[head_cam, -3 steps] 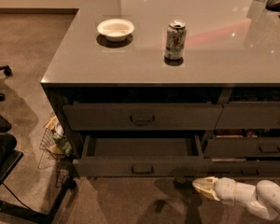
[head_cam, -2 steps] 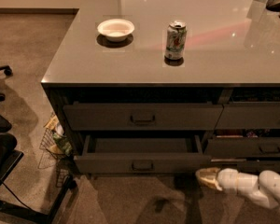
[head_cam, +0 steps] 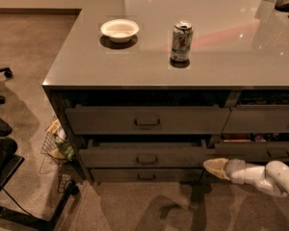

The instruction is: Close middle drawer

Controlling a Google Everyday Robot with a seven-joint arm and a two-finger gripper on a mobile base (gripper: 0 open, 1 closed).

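The middle drawer [head_cam: 147, 156] is the wide dark grey-brown front with a small central pull handle [head_cam: 147, 160]. It sits nearly flush with the cabinet, only a thin dark gap above it. The taller drawer [head_cam: 147, 120] is above it and the slim lowest drawer [head_cam: 145, 175] below. My gripper [head_cam: 213, 166] is at the end of the white arm [head_cam: 267, 177] coming in from the right. Its pale tip rests at the lower right corner of the middle drawer front.
On the grey countertop [head_cam: 86, 61] stand a white bowl [head_cam: 119, 30] and a drink can [head_cam: 181, 41]. More drawers [head_cam: 262, 120] lie to the right. A wire basket [head_cam: 55, 146] sits on the floor at the left, beside office chair bases [head_cam: 5, 177].
The middle drawer has slid back in from well open to nearly shut. My gripper moved up and towards the cabinet with it.
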